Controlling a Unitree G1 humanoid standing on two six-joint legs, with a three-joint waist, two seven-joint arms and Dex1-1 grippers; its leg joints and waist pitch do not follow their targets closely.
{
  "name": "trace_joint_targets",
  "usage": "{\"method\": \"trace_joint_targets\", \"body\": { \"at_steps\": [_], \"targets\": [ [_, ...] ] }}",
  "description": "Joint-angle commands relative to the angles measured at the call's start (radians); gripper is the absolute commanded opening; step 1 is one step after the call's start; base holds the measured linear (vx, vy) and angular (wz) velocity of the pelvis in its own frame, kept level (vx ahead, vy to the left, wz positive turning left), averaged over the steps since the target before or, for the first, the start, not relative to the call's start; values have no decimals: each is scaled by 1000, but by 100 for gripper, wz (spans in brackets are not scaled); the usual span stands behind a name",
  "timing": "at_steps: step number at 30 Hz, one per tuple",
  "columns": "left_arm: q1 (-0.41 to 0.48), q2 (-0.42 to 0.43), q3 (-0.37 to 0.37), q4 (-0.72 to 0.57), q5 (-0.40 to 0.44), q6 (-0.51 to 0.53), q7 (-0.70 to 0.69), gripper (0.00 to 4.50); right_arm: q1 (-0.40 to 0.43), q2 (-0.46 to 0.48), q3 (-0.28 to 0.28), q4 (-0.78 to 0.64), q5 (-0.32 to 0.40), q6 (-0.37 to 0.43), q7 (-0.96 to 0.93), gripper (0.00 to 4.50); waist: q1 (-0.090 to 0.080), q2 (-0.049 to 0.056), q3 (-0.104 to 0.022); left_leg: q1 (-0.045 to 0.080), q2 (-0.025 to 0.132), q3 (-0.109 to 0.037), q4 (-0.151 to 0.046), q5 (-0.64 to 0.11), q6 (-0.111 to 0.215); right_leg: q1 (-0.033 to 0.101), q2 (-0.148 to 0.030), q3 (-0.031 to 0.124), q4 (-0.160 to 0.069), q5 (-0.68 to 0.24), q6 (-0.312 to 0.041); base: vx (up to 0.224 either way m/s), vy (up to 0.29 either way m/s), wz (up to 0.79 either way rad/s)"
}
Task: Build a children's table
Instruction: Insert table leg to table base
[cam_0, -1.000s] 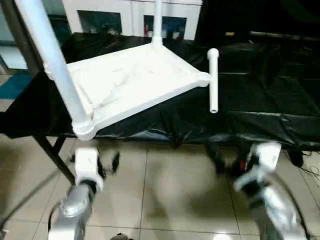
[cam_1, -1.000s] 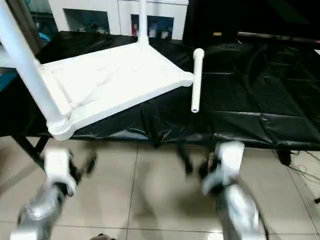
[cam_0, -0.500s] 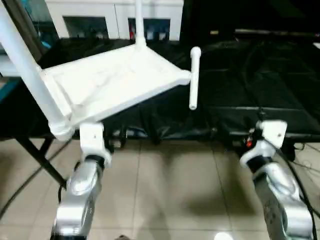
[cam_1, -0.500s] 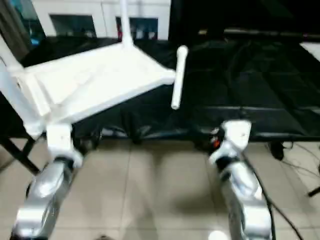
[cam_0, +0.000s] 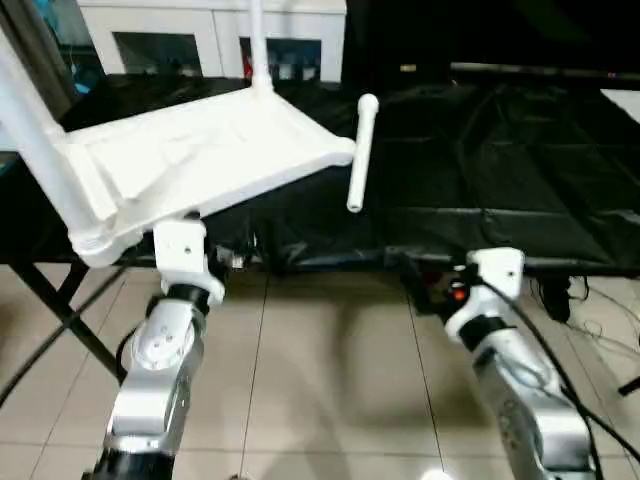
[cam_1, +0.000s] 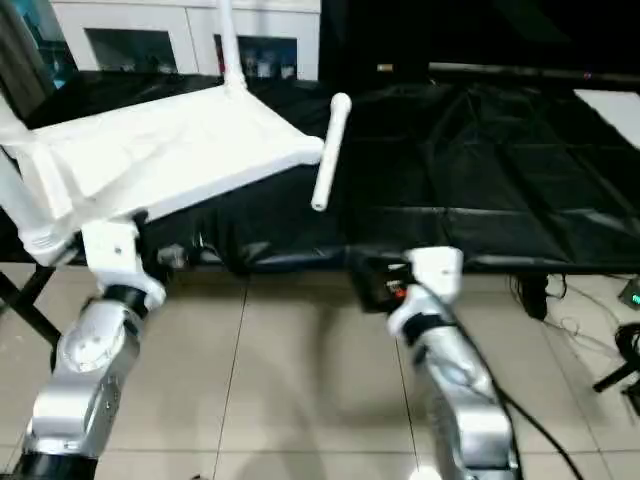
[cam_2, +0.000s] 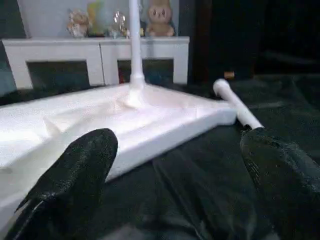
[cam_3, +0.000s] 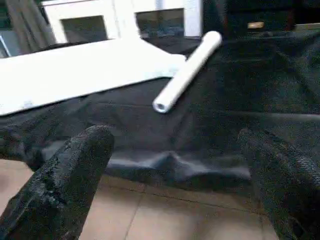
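The children's table lies upside down on the black cloth, its white top (cam_0: 200, 150) tilted toward me. One white leg (cam_0: 40, 140) stands in the near left corner socket and another (cam_0: 258, 40) in the far corner. A loose leg (cam_0: 360, 150) lies on the cloth by the top's right corner. My left gripper (cam_2: 177, 200) is open at the work table's front edge, just under the top's near rim, with nothing between its fingers (cam_2: 75, 185). My right gripper (cam_3: 175, 200) is open too, low at the front edge, facing the loose leg's (cam_3: 187, 72) near end.
The black-draped work table (cam_0: 500, 170) spreads to the right. White cabinets (cam_0: 180, 40) stand behind it, with soft toys (cam_2: 150, 20) on top. Below is tiled floor (cam_0: 330, 380), with cables (cam_0: 600, 330) at the right and a dark metal table leg (cam_0: 50, 310) at the left.
The left arm has risen, and both arms have reached forward to the work table's front edge. The camera has shifted a little. Both grippers stayed open; the table parts lie as before.
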Motion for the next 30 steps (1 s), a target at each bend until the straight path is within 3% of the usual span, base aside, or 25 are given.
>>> {"method": "trace_joint_targets", "body": {
  "at_steps": [1, 4, 5, 6, 9, 10, 11, 12, 13, 14, 15, 17, 18, 19, 20, 21, 22, 23, 24, 25, 26, 27, 28, 29, 30],
  "targets": [
    [-8, 2, 1, -12, -4, -1, -8, 447, -6, -3, -8, 2, -13, 14, 3, 450, -9, 12, -40, 30, -2, 14, -90, -523, 54, 24, -15, -3, -98, -331, -159, 88, 108, -10],
    [6, -5, 1, -17, -10, -2, -9, 447, -17, -10, -6, 7, -18, -3, 13, 450, -3, 3, -54, 25, -15, 36, -83, -384, 97, 59, -17, 11, -95, -187, -213, 92, 44, 2],
    [6, -5, 1, -17, -10, -2, -9, 447, -17, -10, -6, 7, -18, -3, 13, 450, -3, 3, -54, 25, -15, 36, -83, -384, 97, 59, -17, 11, -95, -187, -213, 60, 8, 5],
    [11, -8, 2, -23, -12, 1, -7, 447, -20, -15, -7, 6, -14, -3, 14, 450, 5, 2, -64, 33, -18, 44, -76, -284, 133, 70, -14, 15, -86, -72, -228, 128, 23, 13],
    [14, -10, 7, -28, -13, 4, -2, 447, -27, -23, -12, 16, -9, -7, 16, 450, 12, -1, -84, 13, -42, 43, -52, -85, 193, 116, 8, 12, -62, 160, -195, 146, 12, 9],
    [17, -11, 7, -30, -14, 7, -2, 447, -31, -26, -13, 22, -8, -8, 16, 450, 13, 1, -89, 20, -50, 37, -41, -14, 224, 119, 24, 9, -47, 258, -160, 134, -9, 8],
    [17, -11, 7, -30, -14, 7, -2, 447, -31, -26, -13, 22, -8, -8, 16, 450, 13, 1, -89, 20, -50, 37, -41, -14, 224, 119, 24, 9, -47, 258, -160, 80, -7, 5],
    [22, -13, 5, -34, -13, 11, -6, 447, -32, -28, -12, 24, -8, -10, 19, 450, 9, 6, -90, 49, -45, 18, -29, 78, 291, 100, 41, -4, -18, 346, -106, 156, -18, 13],
    [33, -12, 0, -37, -13, 17, -15, 447, -33, -31, -7, 24, -10, -13, 23, 450, 0, 4, -88, 77, -29, -1, -19, 136, 357, 74, 39, -13, 0, 333, -86, 151, -31, 13],
    [41, -11, -4, -38, -13, 21, -21, 447, -33, -32, -4, 24, -15, -16, 27, 450, -4, 0, -85, 78, -28, -7, -15, 164, 389, 72, 36, -13, 4, 316, -77, 151, -31, 13],
    [44, -10, -5, -39, -12, 22, -23, 447, -32, -33, -3, 23, -16, -17, 28, 450, 8, -11, -80, 52, -58, 6, 6, 189, 412, 102, 36, 4, -7, 327, -63, 147, -35, 10],
    [73, -7, -14, -42, -17, 37, -39, 447, -29, -35, -2, 21, -21, -21, 35, 450, 29, -18, -71, 5, -96, 26, 27, 130, 344, 152, 44, 38, -23, 391, -54, 129, -33, 14],
    [82, -6, -17, -42, -18, 39, -43, 447, -29, -35, -3, 21, -21, -22, 36, 450, 46, -24, -71, -33, -115, 35, 37, 62, 280, 201, 52, 64, -35, 462, -21, 114, -28, 18],
    [92, -7, -20, -42, -19, 41, -47, 447, -29, -37, -6, 21, -19, -22, 36, 450, 57, -8, -75, -4, -100, 27, 28, 37, 215, 195, 77, 66, -17, 550, 16, 125, -19, 27],
    [92, -7, -20, -42, -19, 41, -47, 447, -29, -37, -6, 21, -19, -22, 36, 450, 49, 1, -78, 39, -74, 8, 17, 65, 216, 163, 93, 44, 13, 564, 46, 170, -65, 22],
    [97, -7, -22, -42, -19, 41, -49, 447, -29, -38, -7, 21, -18, -23, 36, 450, -12, 23, -93, 205, 48, -112, 9, 254, 393, -43, 44, -10, 117, 298, 83, 113, -55, 12],
    [106, -8, -27, -43, -16, 39, -51, 447, -30, -40, -10, 21, -15, -24, 36, 450, -47, 9, -103, 265, 154, -207, -6, 501, 641, -154, -52, -14, 172, -127, 94, 27, -130, -29],
    [106, -8, -27, -43, -16, 39, -51, 447, -30, -40, -10, 21, -15, -24, 36, 450, -47, 9, -103, 265, 154, -207, -6, 501, 641, -154, -52, -14, 172, -127, 94, -86, -125, -39],
    [123, -11, -35, -44, -14, 39, -55, 447, -32, -41, -14, 22, -13, -25, 34, 450, -14, -37, -69, 127, 11, -91, 5, 286, 503, -81, -79, 31, 59, 46, -29, -86, -125, -39],
    [127, -12, -38, -44, -13, 38, -57, 447, -33, -41, -15, 22, -12, -25, 33, 450, -1, -71, -60, 86, -71, -35, 23, 134, 410, -15, -55, 56, 13, 48, -22, 0, 0, 0],
    [132, -14, -42, -45, -11, 38, -58, 447, -34, -42, -17, 22, -12, -25, 33, 450, 41, -101, -68, -31, -155, -7, 159, -134, 327, 138, -119, 197, -66, -81, -95, 0, 0, 0],
    [132, -14, -43, -45, -11, 38, -58, 447, -34, -42, -17, 22, -12, -25, 32, 450, 51, -83, -63, -79, -125, -33, 214, -106, 224, 155, -145, 204, -44, 88, -203, 99, 8, 26],
    [133, -16, -44, -46, -10, 38, -60, 447, -35, -42, -18, 22, -12, -25, 31, 450, 39, -72, -49, -86, -107, -44, 206, -58, 135, 143, -139, 169, -44, 227, -277, 100, 26, 13],
    [130, -18, -44, -48, -10, 39, -60, 447, -34, -41, -19, 21, -12, -24, 30, 450, 34, -65, -44, -81, -91, -47, 184, -32, 113, 136, -143, 149, -57, 243, -314, 100, 26, 13],
    [130, -18, -44, -48, -10, 40, -61, 447, -33, -40, -19, 20, -12, -24, 29, 450, 26, -29, -38, -72, -51, -53, 97, 37, 111, 118, -118, 79, -79, 111, -335, 93, 15, 2]
  ]
}}
